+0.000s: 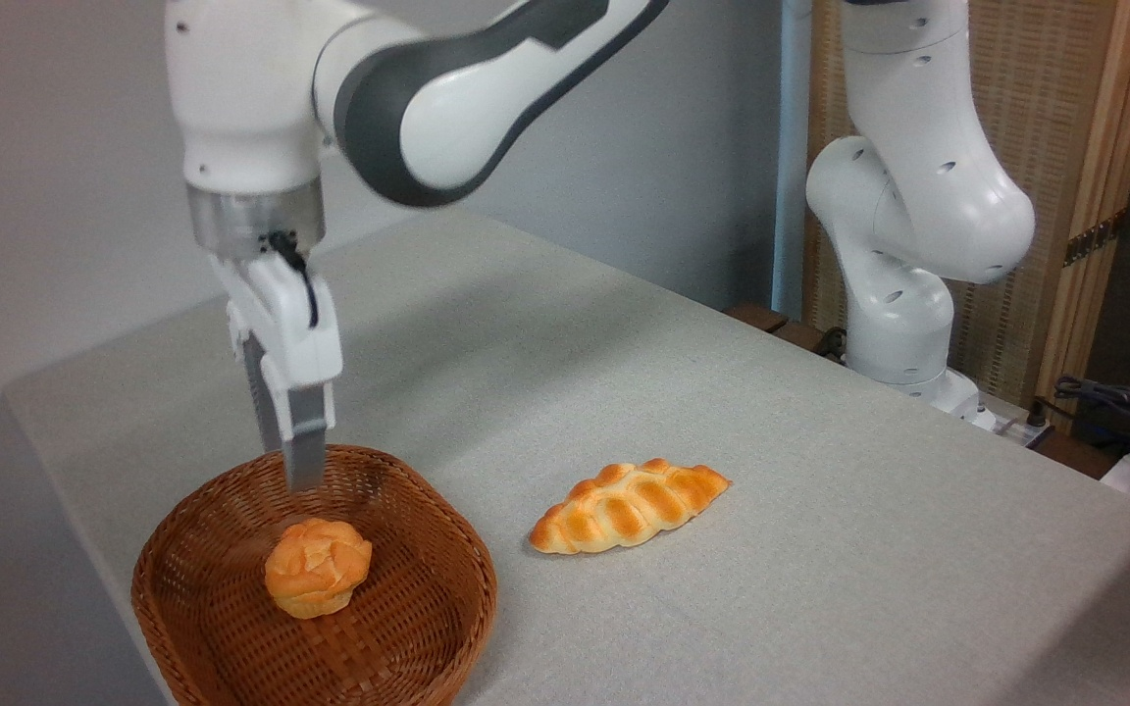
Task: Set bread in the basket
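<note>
Above the basket (182, 579) holding the bread (317, 568), the pincer (296, 480) points down, spread partway.

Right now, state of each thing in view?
Bun: lying in the basket, free of the pincer.
Basket: upright on the table, holds only the bun.
Loaf: flat on the table, right of the basket, apart from it.
Pincer: above the bun, holding nothing; fingers partway open.
</note>
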You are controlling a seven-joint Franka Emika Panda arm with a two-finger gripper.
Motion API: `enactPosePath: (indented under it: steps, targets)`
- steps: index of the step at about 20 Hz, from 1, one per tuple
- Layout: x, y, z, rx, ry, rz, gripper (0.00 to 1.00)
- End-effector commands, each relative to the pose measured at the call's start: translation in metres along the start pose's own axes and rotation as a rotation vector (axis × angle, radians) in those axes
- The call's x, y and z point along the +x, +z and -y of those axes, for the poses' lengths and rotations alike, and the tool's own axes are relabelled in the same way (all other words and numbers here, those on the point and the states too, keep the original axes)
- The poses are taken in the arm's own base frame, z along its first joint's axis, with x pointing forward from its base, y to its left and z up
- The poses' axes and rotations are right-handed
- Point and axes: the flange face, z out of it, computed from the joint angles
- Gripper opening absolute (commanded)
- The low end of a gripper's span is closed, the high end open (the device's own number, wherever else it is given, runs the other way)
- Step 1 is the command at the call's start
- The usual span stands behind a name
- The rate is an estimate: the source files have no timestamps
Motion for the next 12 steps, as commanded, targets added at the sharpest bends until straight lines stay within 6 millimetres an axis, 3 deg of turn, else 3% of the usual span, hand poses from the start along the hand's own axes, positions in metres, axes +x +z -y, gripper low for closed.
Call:
enactPosePath:
  steps: [1,5,9,12]
  targets:
    - [-0.038,-0.061,-0.014,-0.066,-0.024,0.052,1.0]
    - [-0.08,-0.102,-0.015,-0.109,-0.075,0.107,1.0]
    - [-0.091,-0.118,-0.013,-0.109,-0.091,0.123,1.0]
    - [-0.109,-0.134,0.007,-0.086,-0.13,0.099,1.0]
